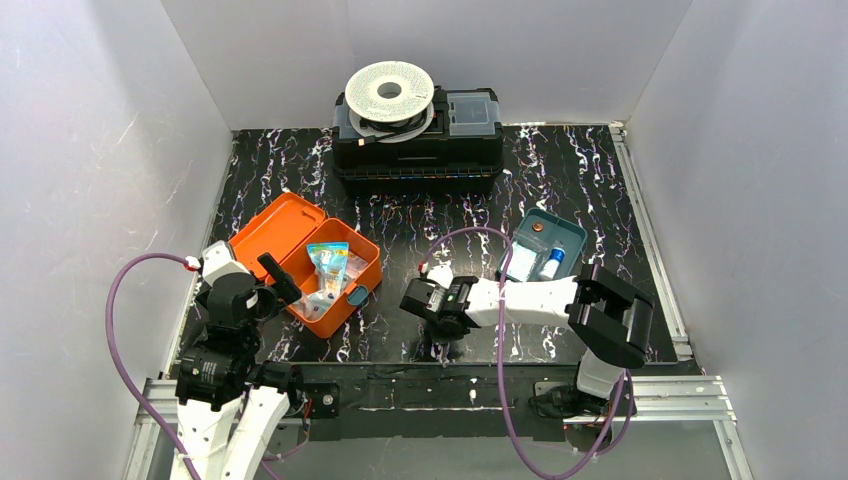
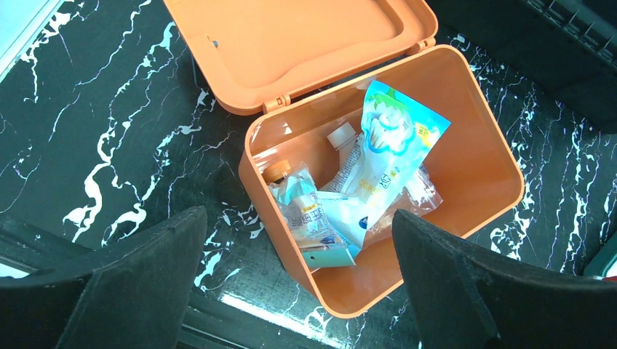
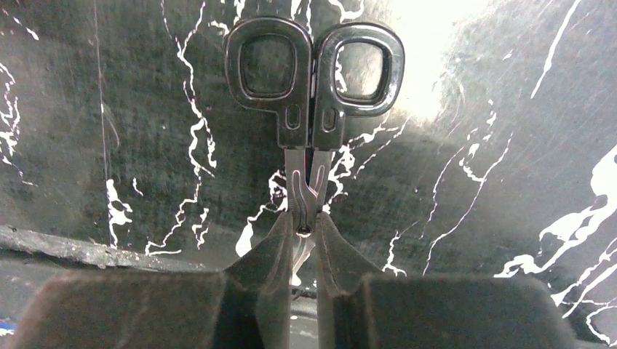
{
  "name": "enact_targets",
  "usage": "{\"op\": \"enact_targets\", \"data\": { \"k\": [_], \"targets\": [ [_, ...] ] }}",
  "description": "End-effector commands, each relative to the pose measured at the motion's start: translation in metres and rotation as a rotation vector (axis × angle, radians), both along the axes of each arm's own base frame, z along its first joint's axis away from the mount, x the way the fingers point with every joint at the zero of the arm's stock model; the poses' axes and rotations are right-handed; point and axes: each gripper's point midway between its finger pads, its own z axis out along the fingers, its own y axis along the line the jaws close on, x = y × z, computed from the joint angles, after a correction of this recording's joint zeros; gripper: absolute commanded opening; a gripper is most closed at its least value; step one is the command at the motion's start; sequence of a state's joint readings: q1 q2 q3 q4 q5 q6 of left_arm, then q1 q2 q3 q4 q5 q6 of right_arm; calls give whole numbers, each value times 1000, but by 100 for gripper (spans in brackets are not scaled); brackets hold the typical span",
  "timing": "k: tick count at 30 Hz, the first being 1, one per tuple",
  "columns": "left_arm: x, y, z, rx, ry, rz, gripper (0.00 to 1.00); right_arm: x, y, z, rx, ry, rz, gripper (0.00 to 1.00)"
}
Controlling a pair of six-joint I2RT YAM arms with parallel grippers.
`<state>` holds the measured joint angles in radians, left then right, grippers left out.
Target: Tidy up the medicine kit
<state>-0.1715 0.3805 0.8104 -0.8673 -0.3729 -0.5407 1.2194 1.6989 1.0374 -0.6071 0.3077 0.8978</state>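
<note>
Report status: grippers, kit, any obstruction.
Left gripper open above the open medicine kit. Right gripper shut on scissors. Teal tray sits apart, right of kit. Kit mouth unobstructed.

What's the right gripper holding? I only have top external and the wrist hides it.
Observer: Closed scissors with black handles; the right gripper is shut on the metal just below the handles.
Operator: Which way do they point?
Observer: Handles away from the gripper, blades back between the fingers.
Operator: Anything under the pouches in the kit?
Observer: The left wrist view shows a white-capped bottle and an orange-capped vial partly under the pouches in the medicine kit.
</note>
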Motion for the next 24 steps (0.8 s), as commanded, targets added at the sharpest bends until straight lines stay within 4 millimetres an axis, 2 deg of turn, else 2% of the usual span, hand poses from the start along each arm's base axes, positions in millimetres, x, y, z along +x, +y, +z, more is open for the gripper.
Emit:
{"op": "enact_targets", "data": {
  "k": [1,7,10,19,21,24],
  "targets": [
    [0,1,-1,10,4,0,99,-25,-22,-6,-82,70,-2,12],
    [0,1,-1,11,5,-2,100,-30,-18,-3,-76,68,7,13],
    [0,1,-1,10,5,-2,100,-30,-15,1,-69,63,8,17],
    [0,1,-1,11,2,-1,100,-23,-10,26,-24,11,-30,52],
    [0,1,-1,10,2,0,99,-23,-10,31,-2,8,-41,58],
    [0,1,0,10,0,0,99,-29,-12,36,33,23,-57,61]
  ]
}}
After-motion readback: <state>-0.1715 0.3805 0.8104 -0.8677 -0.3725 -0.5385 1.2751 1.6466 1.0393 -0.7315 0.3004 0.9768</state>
